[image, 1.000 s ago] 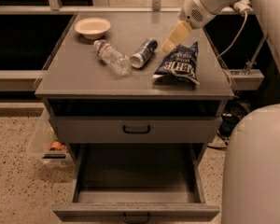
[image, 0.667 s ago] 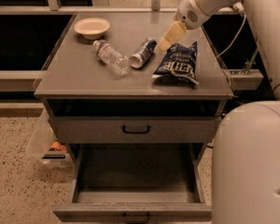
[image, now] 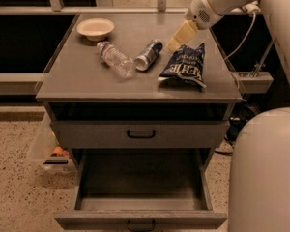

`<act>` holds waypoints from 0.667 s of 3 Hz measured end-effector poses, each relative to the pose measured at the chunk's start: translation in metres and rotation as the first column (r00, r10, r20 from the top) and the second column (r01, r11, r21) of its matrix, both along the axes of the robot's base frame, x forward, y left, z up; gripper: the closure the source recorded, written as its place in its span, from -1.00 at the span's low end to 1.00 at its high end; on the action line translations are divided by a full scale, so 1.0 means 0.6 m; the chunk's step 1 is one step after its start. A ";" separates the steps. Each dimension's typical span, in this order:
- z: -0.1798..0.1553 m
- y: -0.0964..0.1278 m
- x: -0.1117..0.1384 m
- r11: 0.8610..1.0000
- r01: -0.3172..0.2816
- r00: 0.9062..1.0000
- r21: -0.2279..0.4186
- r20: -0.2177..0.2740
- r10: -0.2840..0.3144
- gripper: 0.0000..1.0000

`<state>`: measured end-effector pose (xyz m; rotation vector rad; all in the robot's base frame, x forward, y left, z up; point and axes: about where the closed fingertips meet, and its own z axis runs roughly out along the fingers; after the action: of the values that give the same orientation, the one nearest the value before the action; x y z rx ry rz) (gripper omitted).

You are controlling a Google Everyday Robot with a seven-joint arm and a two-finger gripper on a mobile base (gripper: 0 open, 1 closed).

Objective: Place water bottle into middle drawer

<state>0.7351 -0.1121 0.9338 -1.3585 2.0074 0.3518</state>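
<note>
Camera view — bottle cap-end far-left, jaws by can

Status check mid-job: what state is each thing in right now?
water bottle: on its side, capped, unheld.
drink can: on its side.
chip bag: lying flat.
bowl: upright.
upper drawer: shut.
middle drawer: pulled open, empty.
gripper: above cabinet top, near drink can and chip bag.

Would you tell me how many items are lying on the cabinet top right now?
4: a bowl at the back left, the water bottle and a drink can mid-top, a chip bag right. The gripper hovers just behind the bag, beside the can; none seem hidden.
</note>
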 end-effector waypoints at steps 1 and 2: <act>0.011 0.030 -0.020 1.000 -0.020 1.000 0.022 0.002 0.020 -1.00; 0.013 0.082 -0.042 0.996 -0.073 0.997 0.057 -0.008 0.074 -1.00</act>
<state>0.7101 -0.0631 0.9417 -1.4005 1.9443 0.4458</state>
